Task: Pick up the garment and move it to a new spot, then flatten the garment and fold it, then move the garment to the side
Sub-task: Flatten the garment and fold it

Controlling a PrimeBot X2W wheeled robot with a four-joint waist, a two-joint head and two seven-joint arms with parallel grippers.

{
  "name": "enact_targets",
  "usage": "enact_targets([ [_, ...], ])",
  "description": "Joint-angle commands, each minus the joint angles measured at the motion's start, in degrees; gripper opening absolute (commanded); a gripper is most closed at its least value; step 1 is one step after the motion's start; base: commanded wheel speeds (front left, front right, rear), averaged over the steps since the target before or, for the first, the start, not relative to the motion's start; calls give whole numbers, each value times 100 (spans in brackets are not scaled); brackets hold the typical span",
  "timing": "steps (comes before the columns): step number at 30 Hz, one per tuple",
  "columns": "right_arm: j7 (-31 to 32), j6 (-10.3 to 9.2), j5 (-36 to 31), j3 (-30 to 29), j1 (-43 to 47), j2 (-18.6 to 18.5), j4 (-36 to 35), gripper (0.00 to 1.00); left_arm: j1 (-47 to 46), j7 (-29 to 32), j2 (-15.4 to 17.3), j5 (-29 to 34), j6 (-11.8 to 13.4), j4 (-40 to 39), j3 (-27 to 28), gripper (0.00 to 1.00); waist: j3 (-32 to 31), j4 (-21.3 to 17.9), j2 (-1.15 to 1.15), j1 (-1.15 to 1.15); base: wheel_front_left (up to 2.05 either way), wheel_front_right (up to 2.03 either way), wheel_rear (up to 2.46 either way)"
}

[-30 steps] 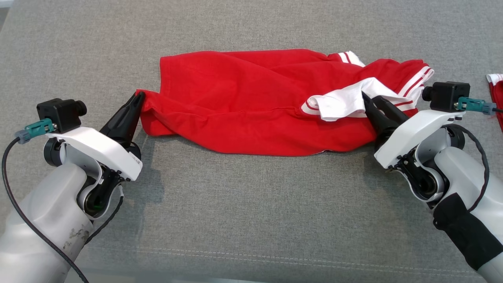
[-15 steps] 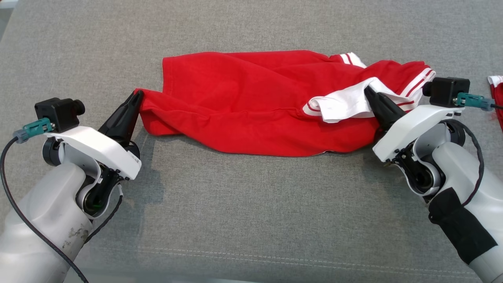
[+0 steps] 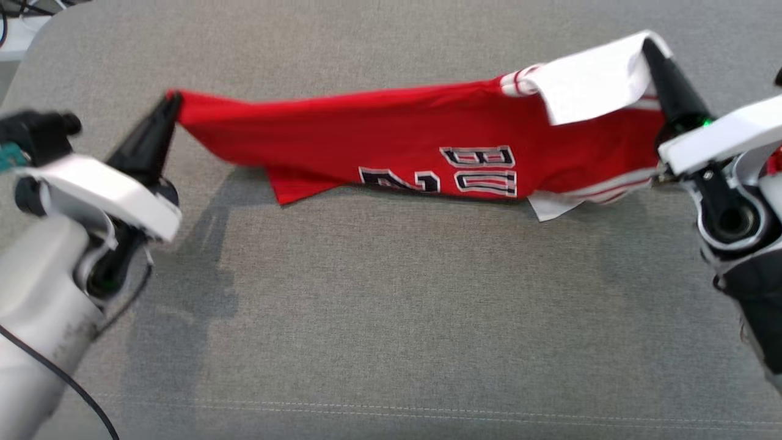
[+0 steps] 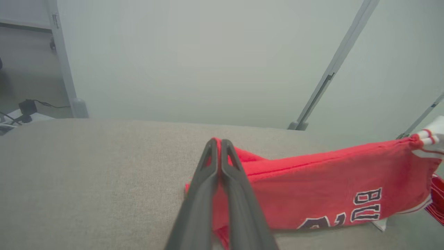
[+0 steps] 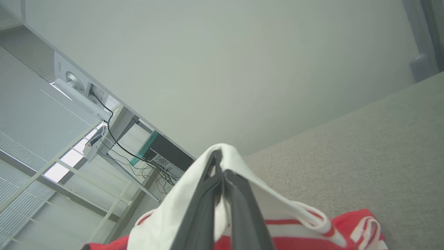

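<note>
The garment (image 3: pixel 391 134) is a red jersey with white striped trim and dark lettering, stretched in the air between my two grippers, its lower edge brushing the grey cushion. My left gripper (image 3: pixel 173 98) is shut on its red left corner. My right gripper (image 3: pixel 649 44) is shut on the white trim at the upper right. In the left wrist view my left gripper (image 4: pixel 218 141) pinches red cloth, and the garment (image 4: pixel 329 187) runs off to the right. In the right wrist view my right gripper (image 5: pixel 219 154) grips white fabric of the garment (image 5: pixel 277 208).
The grey upholstered surface (image 3: pixel 391 318) stretches wide below and in front of the garment. Another red piece (image 4: pixel 437 203) lies at the far right edge of the left wrist view. Beyond the far edge are a wall, metal posts and cables (image 5: pixel 131 152).
Both grippers have risen and spread, lifting the garment off the surface and stretching it so the lettering shows. The right gripper closed on the white trim. The head camera has also shifted.
</note>
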Motion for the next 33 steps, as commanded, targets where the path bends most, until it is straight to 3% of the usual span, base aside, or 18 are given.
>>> enact_targets([
  [1, 8, 26, 83, -72, -220, 5, -234, 0, -484, -64, 343, 45, 3, -132, 289, 0, -47, -40, 0, 0, 0, 0, 0],
  [7, -412, 26, 179, -492, -1288, 195, -172, 0, -1605, -73, 422, 435, 3, -83, 666, 0, -162, -123, 0, 0, 0, 0, 0],
  [11, -872, 26, 77, -798, -2156, 315, -135, 0, -2323, -75, 268, 1076, 55, -280, 1702, 0, -170, -143, 0, 0, 0, 0, 0],
  [14, -886, 26, 219, -766, -2210, 389, -205, 0, -2157, -75, -12, 1482, 40, -548, 2558, 0, -277, -151, 0, 0, 0, 0, 0],
  [18, -423, 26, 375, -426, -1700, 249, -145, 0, -1379, -75, -155, 1521, 12, -476, 2471, 0, -414, -171, 0, 0, 0, 0, 0],
  [21, 229, 26, 550, -83, -915, -27, -33, 0, -446, 244, -101, 981, 7, -404, 2033, 0, -527, -170, 0, 0, 0, 0, 0],
  [25, 1430, 26, 754, 464, 102, -471, -1, 0, 625, 1083, 325, 308, 5, -524, 1426, 0, -627, -185, 0, 0, 0, 0, 0],
  [30, 3316, 26, 1162, 1189, 994, -1207, -810, 0, 1284, 2298, 969, -339, 4, -1002, 854, 0, -825, -192, 0, 0, 0, 0, 0],
  [33, 4141, 26, 1448, 1357, 1309, -1737, -1450, 0, 1367, 2866, 1411, -481, 4, -1323, 677, 0, -983, -197, 0, 0, 0, 0, 0],
])
